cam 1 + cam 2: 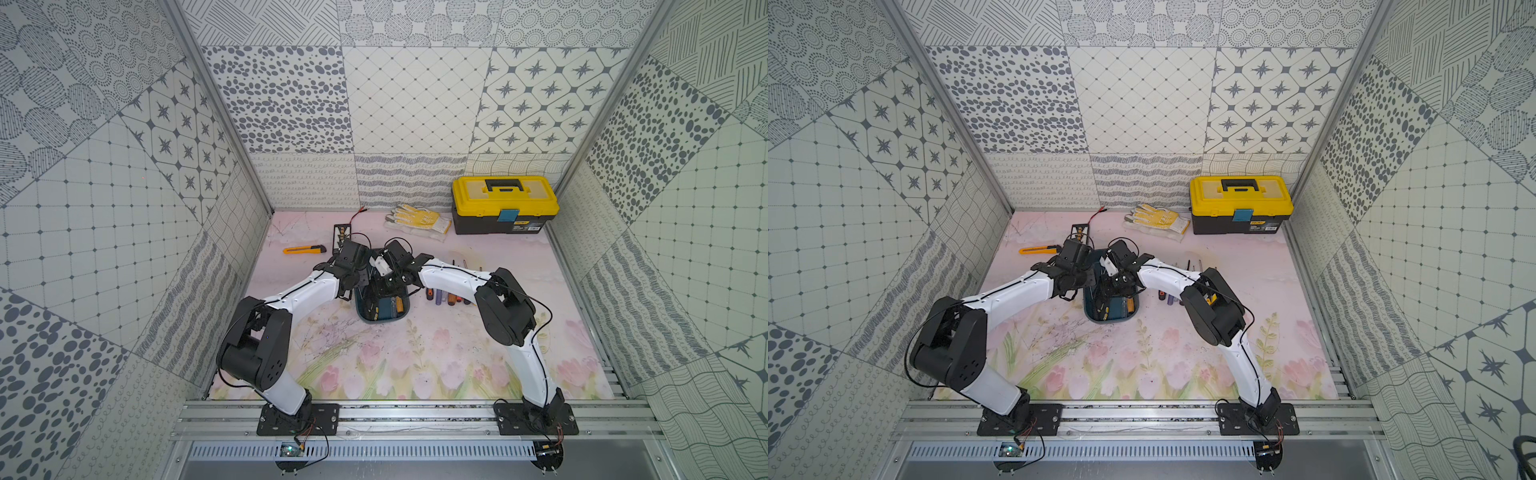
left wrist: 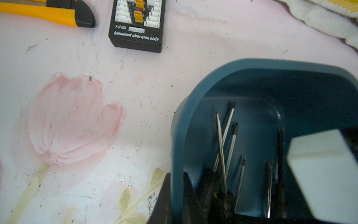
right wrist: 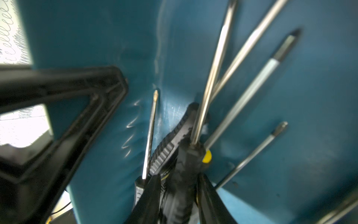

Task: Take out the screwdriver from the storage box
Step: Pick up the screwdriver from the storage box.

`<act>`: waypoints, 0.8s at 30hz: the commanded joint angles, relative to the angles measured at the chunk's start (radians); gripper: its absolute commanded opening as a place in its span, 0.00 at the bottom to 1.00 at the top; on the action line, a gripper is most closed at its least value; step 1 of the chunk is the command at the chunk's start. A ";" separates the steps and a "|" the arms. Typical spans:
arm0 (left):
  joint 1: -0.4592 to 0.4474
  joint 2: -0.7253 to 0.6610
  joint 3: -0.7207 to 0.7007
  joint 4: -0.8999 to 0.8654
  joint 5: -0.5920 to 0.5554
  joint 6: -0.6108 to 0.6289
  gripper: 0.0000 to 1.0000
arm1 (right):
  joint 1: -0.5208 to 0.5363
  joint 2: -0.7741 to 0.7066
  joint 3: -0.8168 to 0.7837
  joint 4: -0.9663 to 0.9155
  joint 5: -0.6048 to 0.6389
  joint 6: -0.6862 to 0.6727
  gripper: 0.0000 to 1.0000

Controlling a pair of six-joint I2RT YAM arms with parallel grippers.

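- HOLDING FAST: My left gripper (image 2: 175, 191) is clamped on the side wall of the storage box (image 1: 383, 320), one finger outside the teal rim and one inside. I judge this is to stop the light tub sliding or tipping while a tool is pulled out.
- REACHING IN: My right gripper (image 3: 179, 176) is down inside the box. Its jaws are narrow and stand on either side of the black handle of the screwdriver (image 3: 186, 159), the one with a yellow spot at its collar. Through the blur, I cannot tell whether they have truly bitten.
- THE PRIZE: The screwdriver lies in the box on top of its neighbours, with its shaft pointing toward the far end.
- TANGLE RISK: Its shaft crosses one of the other shafts (image 3: 249, 42), so I judge a straight upward lift is least likely to snag.
- LIKELY DESTINATION: A row of screwdrivers (image 1: 449, 297) lies on the table (image 1: 415, 353), just beside the box on my right.
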 commanded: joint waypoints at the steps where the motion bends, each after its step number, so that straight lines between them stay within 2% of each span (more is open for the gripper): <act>1: 0.003 -0.013 -0.004 0.079 0.011 -0.007 0.00 | 0.004 0.022 0.025 0.031 -0.017 -0.003 0.30; 16: 0.003 -0.016 -0.003 0.074 -0.008 -0.007 0.00 | 0.003 -0.056 -0.026 0.031 0.022 -0.025 0.00; 24: 0.002 -0.019 -0.004 0.072 -0.014 -0.012 0.00 | -0.005 -0.132 -0.072 0.031 0.079 -0.041 0.00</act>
